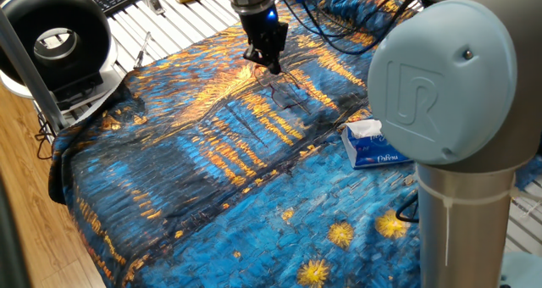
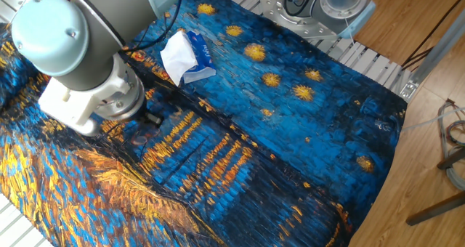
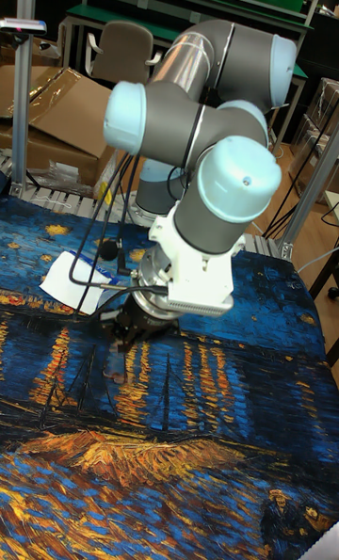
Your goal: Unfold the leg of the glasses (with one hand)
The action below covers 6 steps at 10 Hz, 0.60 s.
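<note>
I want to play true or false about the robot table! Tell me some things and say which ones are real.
1. The cloth on the table is blue and orange. True.
2. The glasses hang from the gripper above the cloth. True.
3. The tissue pack is red. False: it is blue and white.
4. The gripper is touching the tissue pack. False: the pack lies well apart from it, nearer the camera in one fixed view.
5. A blue light glows on the gripper. True.
</note>
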### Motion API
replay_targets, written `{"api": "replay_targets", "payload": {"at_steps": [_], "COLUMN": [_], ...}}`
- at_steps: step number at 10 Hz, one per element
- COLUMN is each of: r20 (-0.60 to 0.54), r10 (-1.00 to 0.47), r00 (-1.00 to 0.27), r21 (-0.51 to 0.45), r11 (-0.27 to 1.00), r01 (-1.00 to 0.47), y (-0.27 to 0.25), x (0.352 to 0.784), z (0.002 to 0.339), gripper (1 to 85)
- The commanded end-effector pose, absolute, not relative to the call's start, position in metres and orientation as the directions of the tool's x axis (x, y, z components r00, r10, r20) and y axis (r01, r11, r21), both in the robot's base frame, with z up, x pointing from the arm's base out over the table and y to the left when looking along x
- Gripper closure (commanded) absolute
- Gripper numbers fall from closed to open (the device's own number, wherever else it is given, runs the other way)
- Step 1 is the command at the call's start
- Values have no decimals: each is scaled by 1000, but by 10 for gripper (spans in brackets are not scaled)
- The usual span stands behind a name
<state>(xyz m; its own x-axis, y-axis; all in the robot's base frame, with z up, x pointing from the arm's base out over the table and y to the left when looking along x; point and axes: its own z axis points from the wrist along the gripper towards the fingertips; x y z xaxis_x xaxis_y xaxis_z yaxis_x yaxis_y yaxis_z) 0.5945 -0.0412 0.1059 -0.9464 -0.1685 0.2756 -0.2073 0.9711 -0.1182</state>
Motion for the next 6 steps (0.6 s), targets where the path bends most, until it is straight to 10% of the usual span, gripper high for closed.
{"api": "replay_targets", "payload": {"at_steps": [1,6], "r20": [326,358], "r10": [-193,-224], "r00": [-925,-906], "r21": [-111,-98], "r11": [964,957], "r01": [-241,-275], "y": [-45,-46], "x": [575,563], "z": [123,132], "gripper": [847,847]}}
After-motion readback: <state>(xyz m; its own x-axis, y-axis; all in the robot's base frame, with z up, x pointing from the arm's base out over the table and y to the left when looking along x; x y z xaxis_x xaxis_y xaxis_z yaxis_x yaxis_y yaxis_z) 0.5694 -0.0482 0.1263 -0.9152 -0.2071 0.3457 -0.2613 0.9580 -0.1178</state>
